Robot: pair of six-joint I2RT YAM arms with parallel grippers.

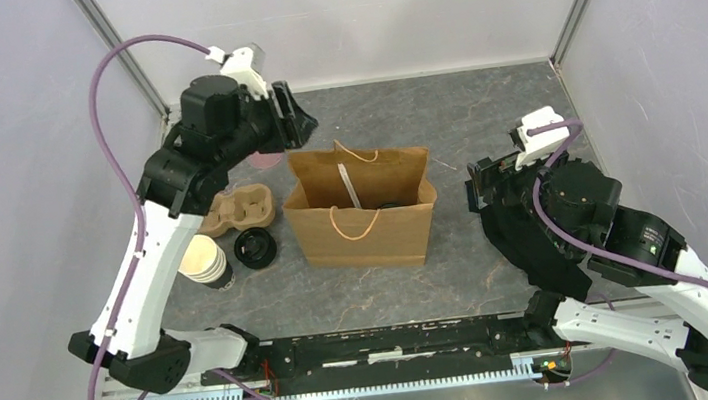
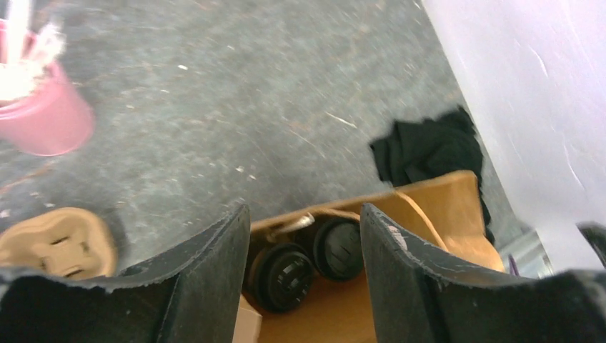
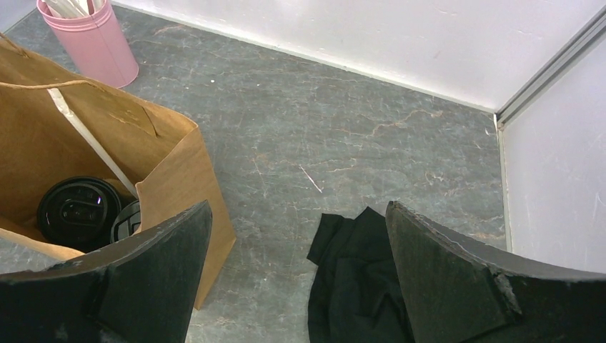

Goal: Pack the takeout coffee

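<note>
Cups come first. From above, we see a brown paper bag (image 1: 364, 221) standing open, with one black lid of the lidded cups (image 1: 392, 204) just showing inside it. Left of the bag lie a cardboard carrier (image 1: 241, 211), a loose lid (image 1: 257, 246) and a stack of open cups (image 1: 204, 262). The left gripper (image 1: 292, 116) hangs above the bag's far left corner. The right gripper (image 1: 482, 183) sits to the right of the bag, apart from it.

From the left wrist, we look down into the bag. Two lidded cups stand upright side by side on its floor. The jaws are parted with nothing between them. A pink cup (image 2: 44, 118) and a black cloth (image 2: 427, 146) lie on the floor beyond the bag.

From the right wrist, the jaws are spread wide and empty. The bag is to their left, the same two lids inside it.

We judge these cups light but easily crushed: thin paper walls and a slick plastic lid that could pop off. We cannot tell whether they are full. We would grip around the wall just under the stiff rim, not by the lid.
</note>
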